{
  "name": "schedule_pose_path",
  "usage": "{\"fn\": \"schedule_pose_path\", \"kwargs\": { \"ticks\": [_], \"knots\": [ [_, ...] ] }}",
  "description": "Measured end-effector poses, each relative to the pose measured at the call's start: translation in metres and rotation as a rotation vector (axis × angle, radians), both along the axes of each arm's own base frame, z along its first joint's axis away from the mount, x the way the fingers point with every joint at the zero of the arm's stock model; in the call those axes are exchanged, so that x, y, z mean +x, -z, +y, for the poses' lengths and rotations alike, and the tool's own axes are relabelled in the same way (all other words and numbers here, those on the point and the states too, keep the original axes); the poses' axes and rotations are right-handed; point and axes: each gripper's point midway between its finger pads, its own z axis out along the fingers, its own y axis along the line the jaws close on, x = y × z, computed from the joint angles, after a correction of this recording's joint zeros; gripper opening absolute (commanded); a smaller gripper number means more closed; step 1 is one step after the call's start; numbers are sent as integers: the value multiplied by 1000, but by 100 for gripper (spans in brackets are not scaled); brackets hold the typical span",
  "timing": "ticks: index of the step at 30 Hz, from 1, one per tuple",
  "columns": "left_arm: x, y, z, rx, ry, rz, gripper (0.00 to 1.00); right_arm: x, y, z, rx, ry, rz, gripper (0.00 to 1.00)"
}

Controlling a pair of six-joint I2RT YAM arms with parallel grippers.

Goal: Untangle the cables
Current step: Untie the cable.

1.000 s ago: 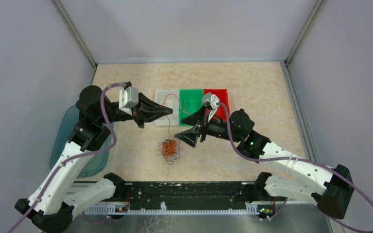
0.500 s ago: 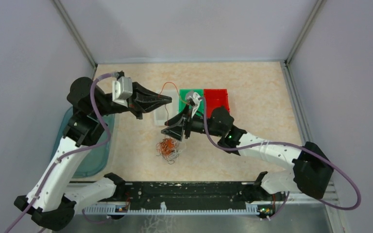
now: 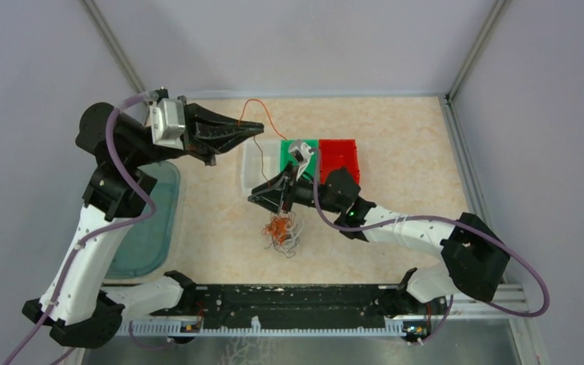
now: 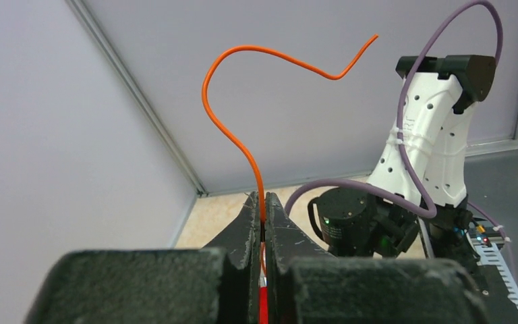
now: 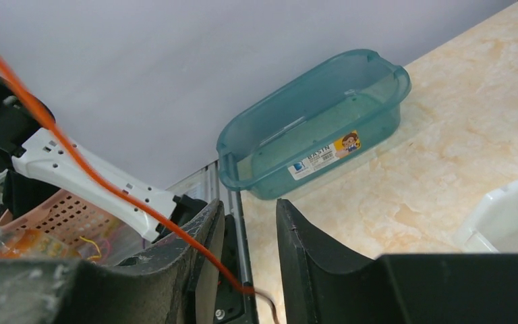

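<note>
The left pincer was pressed together on an orange cable, holding it raised above the worktop. The right pincer stood partly spread, orange wire passing between its fingers. The tangle of cables sat just beside it, near the worktop's middle.

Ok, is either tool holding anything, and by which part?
The left tool pinches an orange cable partway along, free end curling beyond. The right tool holds nothing; its jaws stand apart around that cable.
</note>
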Motion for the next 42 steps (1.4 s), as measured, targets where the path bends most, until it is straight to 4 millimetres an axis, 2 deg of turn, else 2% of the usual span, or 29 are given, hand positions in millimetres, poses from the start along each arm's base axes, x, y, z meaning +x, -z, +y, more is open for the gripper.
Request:
{"fn": "schedule_pose_path", "kwargs": {
  "ticks": [5,12,15,21,27,30,33,38,42],
  "knots": [
    [-2,-23,2,-34,-8,-54,0,2,8,-2,2,17,12,34],
    [-5,-65,12,-115,-62,-183,0,-1,51,-9,-61,37,73,35],
    [-5,-90,20,-172,-113,-271,0,-1,70,-14,-92,52,98,35],
    [-3,-139,39,-288,-240,-438,0,-3,91,-21,-109,75,125,37],
    [-2,-178,57,-393,-350,-565,0,-4,129,-31,-176,107,180,39],
    [-5,-199,66,-447,-395,-625,0,-5,151,-37,-223,130,208,42],
    [-8,-220,73,-494,-422,-682,0,-4,165,-43,-258,158,216,43],
    [-17,-252,81,-566,-441,-770,0,0,176,-48,-297,201,204,53],
    [-19,-264,83,-598,-450,-818,0,5,183,-55,-343,247,186,63]
  ]
}}
